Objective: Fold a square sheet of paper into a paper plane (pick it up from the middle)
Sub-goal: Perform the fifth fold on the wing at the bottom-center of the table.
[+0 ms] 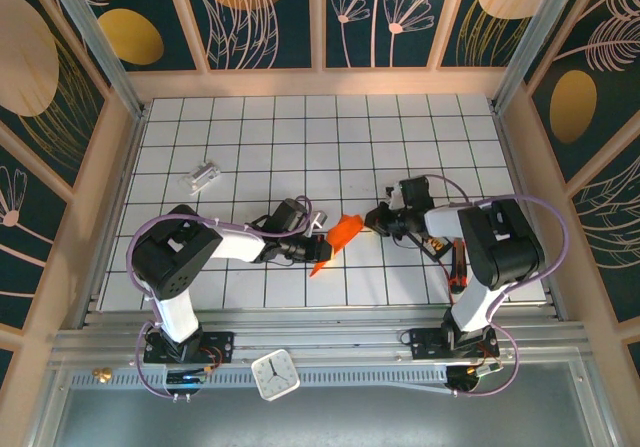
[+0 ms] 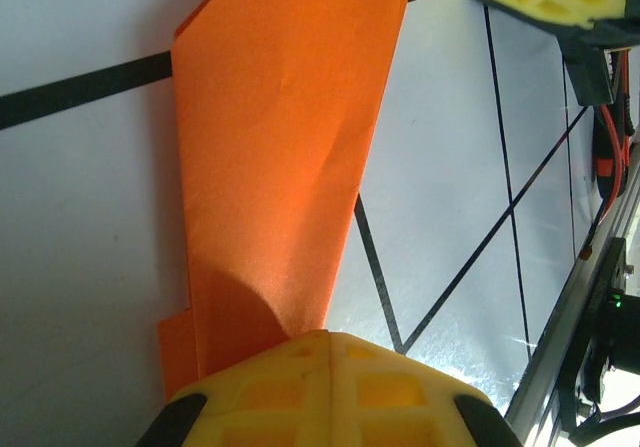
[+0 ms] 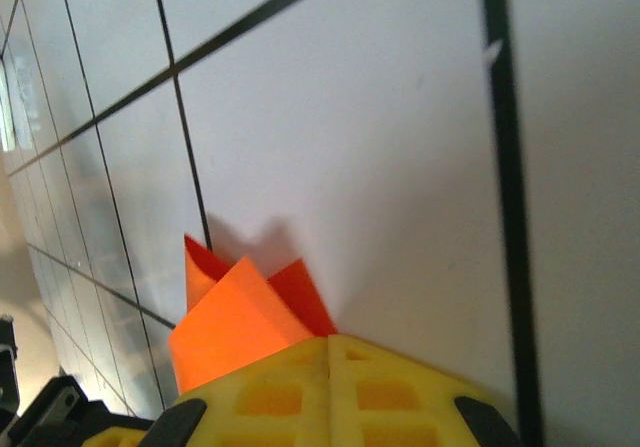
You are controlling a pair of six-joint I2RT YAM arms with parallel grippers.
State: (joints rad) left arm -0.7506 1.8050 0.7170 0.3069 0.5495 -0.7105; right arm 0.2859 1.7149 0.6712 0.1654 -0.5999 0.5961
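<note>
Pinching the paper plane (image 1: 345, 231) between them, left gripper (image 1: 320, 243) and right gripper (image 1: 372, 219) each clamp one end; pull evenly so the crease lies straight.

Robotics lab cell: a boxed-in tabletop rig for two arms.
A left arm (image 1: 180, 257) and a right arm (image 1: 500, 242), both small and black-and-white, are bolted by their bases to an aluminium rail (image 1: 330, 345) at the near edge of a white table (image 1: 400, 137) ruled with a black grid. Metal frame posts (image 1: 95, 42) stand at the corners. The walls are printed backdrop panels (image 1: 265, 17), dark teal with gold ovals and line-drawn plants, in pale frames. Purple cables (image 1: 560, 222) loop off the arms. A small white clock (image 1: 274, 374) sits on the rail between the bases. Same grid in the wrist views.
</note>
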